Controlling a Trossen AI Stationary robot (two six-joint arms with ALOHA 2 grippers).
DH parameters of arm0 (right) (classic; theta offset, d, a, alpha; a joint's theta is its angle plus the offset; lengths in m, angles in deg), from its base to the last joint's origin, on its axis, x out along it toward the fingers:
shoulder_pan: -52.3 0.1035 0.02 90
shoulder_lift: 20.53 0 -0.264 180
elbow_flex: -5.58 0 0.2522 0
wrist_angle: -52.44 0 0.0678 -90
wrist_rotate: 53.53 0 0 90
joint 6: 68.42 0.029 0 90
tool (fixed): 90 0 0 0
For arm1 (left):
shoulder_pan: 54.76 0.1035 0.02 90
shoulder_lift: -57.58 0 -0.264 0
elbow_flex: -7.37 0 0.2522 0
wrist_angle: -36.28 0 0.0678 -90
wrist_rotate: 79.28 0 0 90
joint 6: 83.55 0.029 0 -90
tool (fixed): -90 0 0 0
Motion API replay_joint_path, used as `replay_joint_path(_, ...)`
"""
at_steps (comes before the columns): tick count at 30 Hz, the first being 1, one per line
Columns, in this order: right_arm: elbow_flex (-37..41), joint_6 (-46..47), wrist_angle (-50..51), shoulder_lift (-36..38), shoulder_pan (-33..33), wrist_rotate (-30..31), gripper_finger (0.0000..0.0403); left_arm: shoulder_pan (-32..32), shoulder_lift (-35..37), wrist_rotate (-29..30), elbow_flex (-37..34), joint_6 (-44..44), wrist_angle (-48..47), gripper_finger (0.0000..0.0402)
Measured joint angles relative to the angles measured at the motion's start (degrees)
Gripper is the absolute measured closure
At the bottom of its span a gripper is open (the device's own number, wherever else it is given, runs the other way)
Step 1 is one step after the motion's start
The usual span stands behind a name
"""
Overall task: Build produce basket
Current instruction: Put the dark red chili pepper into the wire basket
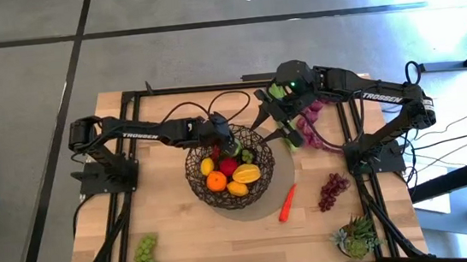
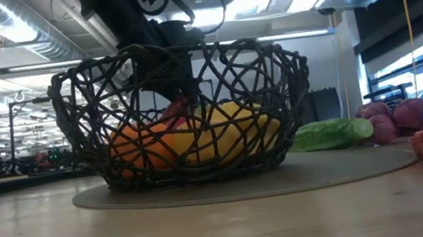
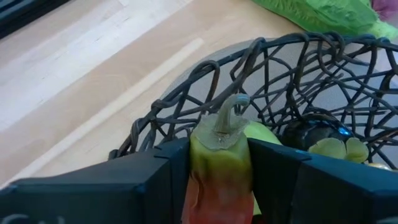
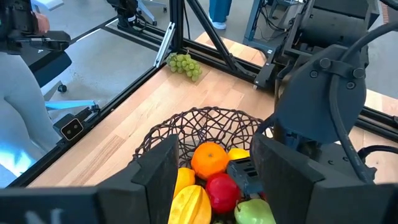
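Observation:
The basket point(image 1: 229, 173), a dark wire-mesh bowl on a grey round mat point(image 1: 283, 178), stands mid-table and holds an orange point(image 1: 216, 181), a lemon point(image 1: 208, 165), a red apple point(image 1: 229, 166) and a yellow fruit point(image 1: 246, 174). My left gripper point(image 1: 223, 140) reaches over the basket's far left rim, shut on a red chilli point(image 3: 219, 171) with a green cap. The chilli also shows inside the basket point(image 2: 176, 107) in the low view. My right gripper point(image 4: 214, 174) hovers open and high over the basket's far right side, with nothing between its fingers. My left gripper pinches the chilli between its two fingers point(image 3: 277, 171), on the green upper part just below the cap point(image 3: 217, 146). The fingers slant down from the table's left and lie along the chilli. The curled stem point(image 3: 230, 112) pokes out past the fingertips. The chilli is clear of the table, inside the basket's rim.
A long green leafy stalk point(image 1: 281, 109) and purple vegetables point(image 1: 312, 123) lie right of the basket under the right arm. Another red chilli and purple grapes point(image 1: 333, 190) lie near right, green grapes point(image 1: 146, 253) near left, a spiky succulent point(image 1: 357, 238) at the near right corner.

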Motion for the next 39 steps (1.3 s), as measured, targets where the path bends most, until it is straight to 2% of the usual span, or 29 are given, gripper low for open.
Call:
replay_joint_path(8, 0.0, -0.01, -0.12, 0.0, 0.0, 0.01, 0.0202, 0.38, -0.02, -0.24, 0.0, -1.14, 0.0, 0.0276)
replay_joint_path(12, 0.0, 0.0, -0.3, 0.0, 0.0, 0.01, 0.0202, 1.48, -0.02, -2.8, 0.0, -1.18, 0.01, 0.0277)
replay_joint_path(19, 0.0, 0.01, -0.34, 0.0, 0.0, 0.01, 0.0202, 1.86, -0.02, -4.88, 0.0, -2.45, 0.04, 0.0303)
replay_joint_path(29, 0.0, 0.01, -0.51, 0.0, 0.0, 0.0, 0.0202, 2.0, -0.04, -4.27, 0.0, -2.4, 0.04, 0.0261)
replay_joint_path(39, 0.0, 0.18, -0.41, 0.05, 0.0, 0.01, 0.0202, 3.16, 1.08, -4.97, -0.04, -2.89, -0.07, 0.0257)
